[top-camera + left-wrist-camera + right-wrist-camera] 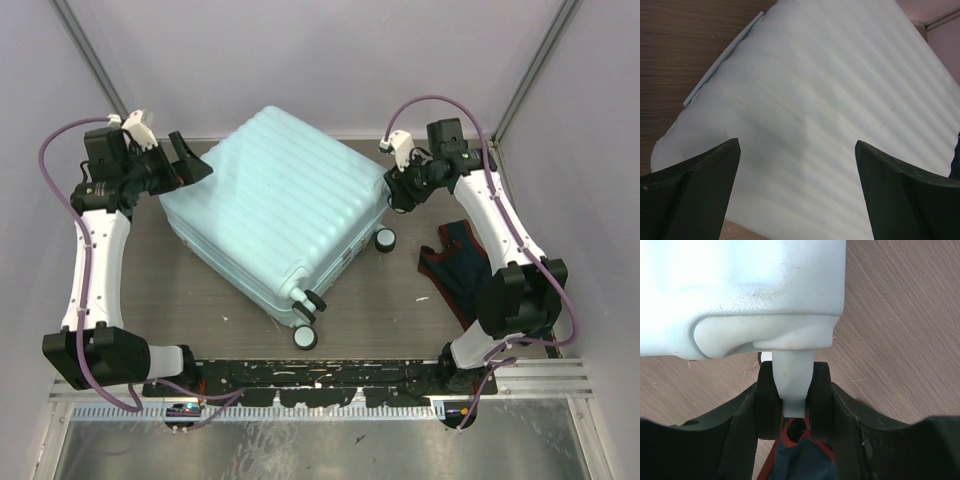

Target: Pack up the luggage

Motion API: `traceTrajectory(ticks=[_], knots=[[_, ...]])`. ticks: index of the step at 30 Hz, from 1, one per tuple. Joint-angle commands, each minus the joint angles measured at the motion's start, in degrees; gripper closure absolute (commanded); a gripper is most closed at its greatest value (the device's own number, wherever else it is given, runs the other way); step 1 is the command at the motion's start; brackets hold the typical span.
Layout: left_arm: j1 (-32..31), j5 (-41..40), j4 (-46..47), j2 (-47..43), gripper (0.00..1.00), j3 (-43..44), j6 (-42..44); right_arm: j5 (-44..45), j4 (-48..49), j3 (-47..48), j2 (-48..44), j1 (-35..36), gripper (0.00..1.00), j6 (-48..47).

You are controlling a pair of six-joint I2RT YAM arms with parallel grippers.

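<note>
The luggage [280,200], a closed pale mint-blue ribbed hard-shell suitcase, lies flat and skewed in the middle of the table. My left gripper [190,165] hangs open over its far-left corner; in the left wrist view the ribbed shell [830,100] fills the gap between the spread fingers of the left gripper [796,142]. My right gripper [392,185] is at the suitcase's right corner. In the right wrist view the right gripper [794,405] is shut on a pale post [767,400] under the pale shell [740,285].
A dark blue garment with red trim [455,265] lies on the wooden table [400,300] to the right of the suitcase, under my right arm, and shows below the held post [800,460]. Wheels [384,240] [305,337] stick out along the near side.
</note>
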Motion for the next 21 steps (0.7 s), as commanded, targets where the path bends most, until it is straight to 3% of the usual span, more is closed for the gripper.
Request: traceTrajectory(ticks=[1,8,15,17,21], knots=[[2.0,-1.9,1.4,-1.6,0.02,0.6,-0.9,-3.6,14.6,-3.6,-5.0,-1.2,0.96,0.9],[5.8,-3.2,-2.2,-2.0,0.02,-1.3,-1.7,-5.2,18.0,-8.1,-3.7,-2.9,0.7,0.6],[18.4,1.9,-5.7,-0.1,0.02,-1.7,-5.9,-12.1,16.5,-9.3,-9.4,-5.3,0.05,5.6],[21.2,3.5,-5.0,-0.2,0.02,-2.9,-7.6,-15.2,16.7,-10.5,-11.9,-6.8,0.01,9.1],[24.4,3.7,-4.1,-1.1,0.02,-6.4,-10.7,-20.0,20.1,-18.2,-18.7,-9.2,0.0,18.7]])
